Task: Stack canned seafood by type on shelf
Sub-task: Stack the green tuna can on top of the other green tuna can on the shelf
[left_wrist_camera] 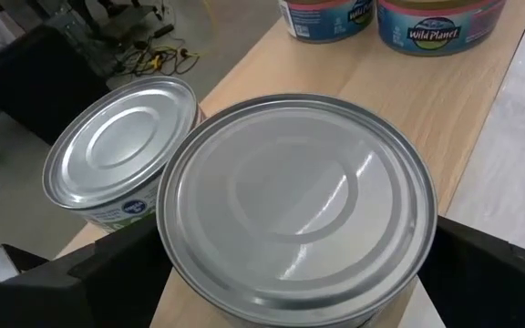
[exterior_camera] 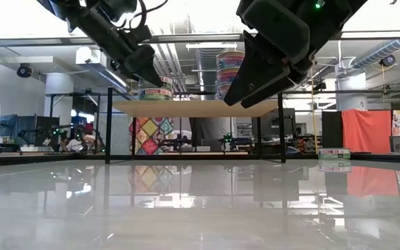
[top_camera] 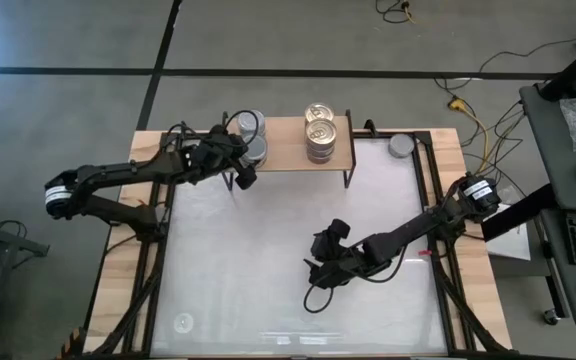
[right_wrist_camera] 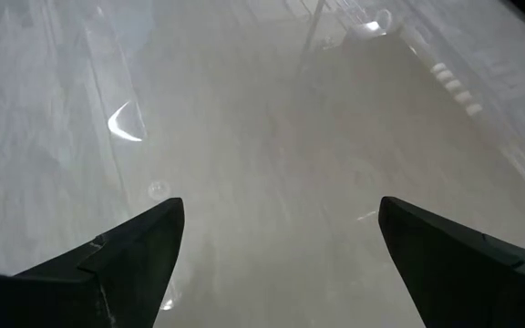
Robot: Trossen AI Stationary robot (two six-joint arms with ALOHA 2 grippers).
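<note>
Left gripper (top_camera: 249, 163) sits wide around the silver can (left_wrist_camera: 297, 210) at the shelf's (top_camera: 288, 150) left end; I'd lift straight up, no nudging. Right gripper (top_camera: 320, 262) hangs open, empty.

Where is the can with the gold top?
In the high view, the gold-lidded can tops a stack toward the right end of the shelf, to the right of the silver cans by the left gripper.

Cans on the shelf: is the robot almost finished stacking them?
Done: the gold cans stand stacked on the shelf. In hand: the left gripper is open around a silver can beside a second silver can. Left: a loose silver can waits off the shelf; the right gripper is empty.
</note>
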